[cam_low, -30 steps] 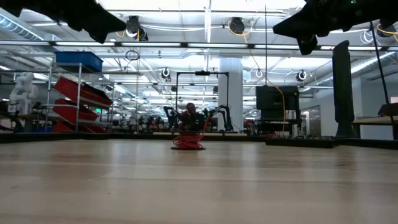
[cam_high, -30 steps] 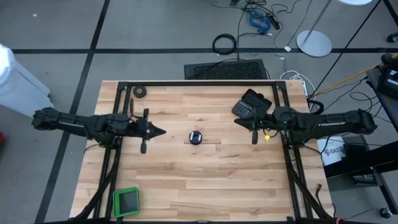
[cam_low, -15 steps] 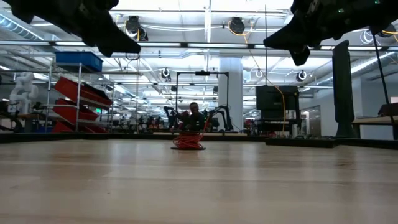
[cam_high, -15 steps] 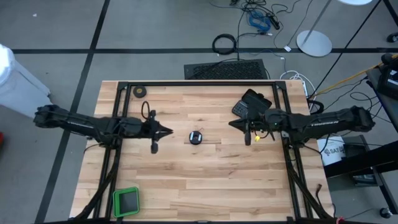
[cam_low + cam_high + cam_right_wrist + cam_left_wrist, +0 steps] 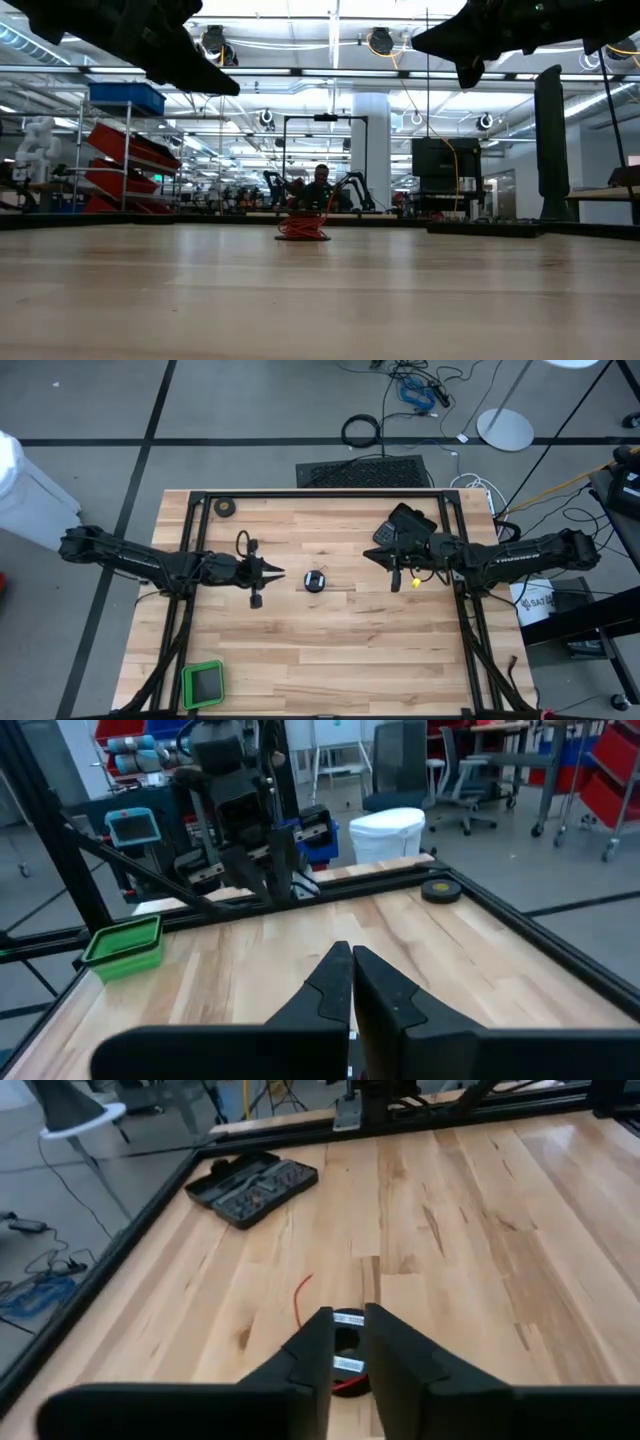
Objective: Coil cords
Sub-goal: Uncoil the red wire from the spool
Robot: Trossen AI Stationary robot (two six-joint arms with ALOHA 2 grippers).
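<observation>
The cords are a small black reel (image 5: 316,581) with thin red wire bunched on it (image 5: 302,228), lying flat near the table's middle. A short red wire end (image 5: 300,1298) lies on the wood beside it. My left gripper (image 5: 281,572) hovers just left of the reel, tilted down toward it. Its fingers (image 5: 348,1320) stand slightly apart, and the reel (image 5: 345,1365) shows in the gap beyond them. My right gripper (image 5: 367,556) hangs above the table to the reel's right, shut (image 5: 352,955) and holding nothing. Both grippers are well above the tabletop in the low view.
An open black tool case (image 5: 405,525) lies at the far right, close to my right arm. A black tape roll (image 5: 226,507) sits at the far left corner. A green tray (image 5: 203,682) is at the near left. A black frame (image 5: 320,494) rims the table.
My left gripper has moved toward the table's right edge, closer to the reel, and has sunk a little with its tip tipping down. My right gripper has crept toward the table's left, toward the reel. The reel and wire have stayed in place.
</observation>
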